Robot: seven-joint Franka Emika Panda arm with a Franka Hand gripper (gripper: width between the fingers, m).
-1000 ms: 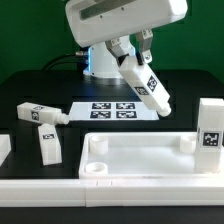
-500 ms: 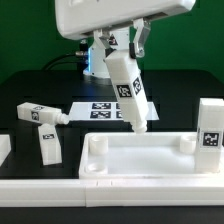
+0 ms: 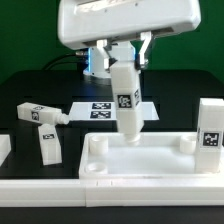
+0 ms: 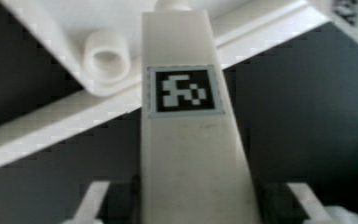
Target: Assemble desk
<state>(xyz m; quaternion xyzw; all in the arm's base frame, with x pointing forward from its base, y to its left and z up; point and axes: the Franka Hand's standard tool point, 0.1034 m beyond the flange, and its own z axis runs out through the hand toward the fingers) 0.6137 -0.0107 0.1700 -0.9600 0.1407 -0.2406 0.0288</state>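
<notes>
The end effector [image 3: 126,60] grips the top of a short square white plastic leg with a black-and-white tag [image 3: 127,104], whose long axis is nearly vertical. Its foot hangs at the rear rim of the large flat white tabletop [image 3: 150,165]. The nearest round corner socket [image 3: 97,146] lies apart, toward the exterior view's left.

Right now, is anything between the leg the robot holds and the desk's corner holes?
Nothing visible. The gripper holds the leg above the tabletop, and the nearest corner socket looks open.

Boxy white arm [image 3: 125,20], pale slim jaws
</notes>
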